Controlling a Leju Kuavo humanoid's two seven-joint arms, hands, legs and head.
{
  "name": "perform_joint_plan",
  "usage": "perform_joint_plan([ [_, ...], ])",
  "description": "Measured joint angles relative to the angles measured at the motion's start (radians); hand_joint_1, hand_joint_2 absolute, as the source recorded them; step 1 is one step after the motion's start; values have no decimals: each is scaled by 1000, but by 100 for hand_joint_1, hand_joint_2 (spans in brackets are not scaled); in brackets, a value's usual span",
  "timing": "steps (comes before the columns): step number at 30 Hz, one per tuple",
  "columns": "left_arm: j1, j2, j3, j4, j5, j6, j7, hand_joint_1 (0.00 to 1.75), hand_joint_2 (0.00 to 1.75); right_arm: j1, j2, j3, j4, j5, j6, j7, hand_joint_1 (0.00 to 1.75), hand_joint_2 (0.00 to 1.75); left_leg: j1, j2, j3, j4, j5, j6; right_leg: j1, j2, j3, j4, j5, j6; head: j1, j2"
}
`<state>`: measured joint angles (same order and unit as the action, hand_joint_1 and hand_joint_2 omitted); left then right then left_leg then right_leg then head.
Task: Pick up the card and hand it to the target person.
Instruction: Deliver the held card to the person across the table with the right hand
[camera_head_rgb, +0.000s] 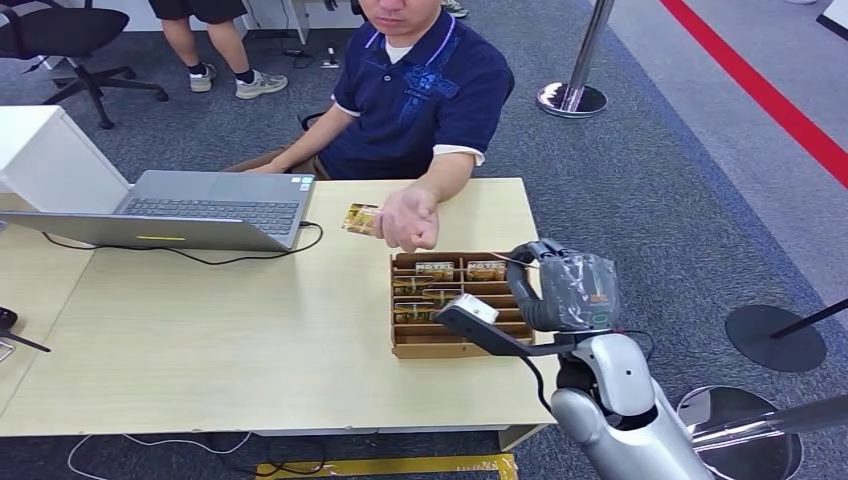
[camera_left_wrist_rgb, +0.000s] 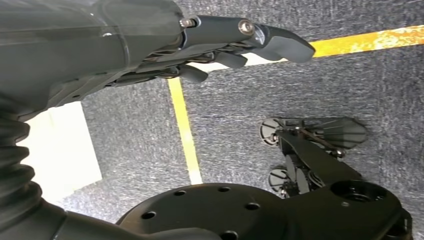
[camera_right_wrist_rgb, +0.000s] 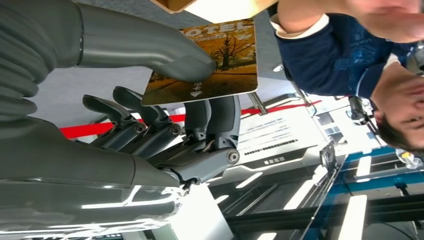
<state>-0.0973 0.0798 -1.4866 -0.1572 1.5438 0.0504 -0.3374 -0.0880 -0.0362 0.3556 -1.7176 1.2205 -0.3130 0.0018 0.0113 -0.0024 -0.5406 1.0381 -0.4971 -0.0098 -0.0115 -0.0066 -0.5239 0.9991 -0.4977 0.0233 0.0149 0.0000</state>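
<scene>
Right hand (camera_right_wrist_rgb: 165, 115) pinches the card (camera_right_wrist_rgb: 210, 60), thumb hiding its middle.

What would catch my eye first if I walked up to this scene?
Probably the robot's right hand raised over the table's right end, pinching a golden hotel card. Just beyond it, a seated person holds an open hand out above a cardboard tray of more cards, with a laptop at the left.

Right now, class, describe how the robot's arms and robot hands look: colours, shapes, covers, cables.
The right arm is smooth silver with a black cable. Its right robot hand sits in a clear plastic cover, with a thick grey thumb and darker fingers. The left robot hand has a grey ribbed cover and dark fingers.
</scene>
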Motion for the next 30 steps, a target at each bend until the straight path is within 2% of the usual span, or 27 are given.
perform_joint_plan([
  [7, -1, -3, 0, 0, -1, 0, -2, 0, 175, -24, 12, 17, -16, -31, 30, -25, 164, 175, 0, 0, -1, 0, 0, 0, 0, 0, 0, 0, 1, 0, 0, 0],
  [19, -3, -5, -2, 0, -3, 1, 9, 0, 175, -142, 70, 68, 101, -91, 39, -38, 164, 175, 0, 0, -1, 0, 2, 1, 0, 0, 0, 0, 2, 0, 0, 0],
  [30, -3, -5, -2, 0, -4, 0, 7, 0, 175, -170, 89, 92, 159, -105, 32, -41, 164, 175, 0, 0, -1, 0, 2, 1, 0, 0, 0, 0, 2, 0, 0, 0],
])
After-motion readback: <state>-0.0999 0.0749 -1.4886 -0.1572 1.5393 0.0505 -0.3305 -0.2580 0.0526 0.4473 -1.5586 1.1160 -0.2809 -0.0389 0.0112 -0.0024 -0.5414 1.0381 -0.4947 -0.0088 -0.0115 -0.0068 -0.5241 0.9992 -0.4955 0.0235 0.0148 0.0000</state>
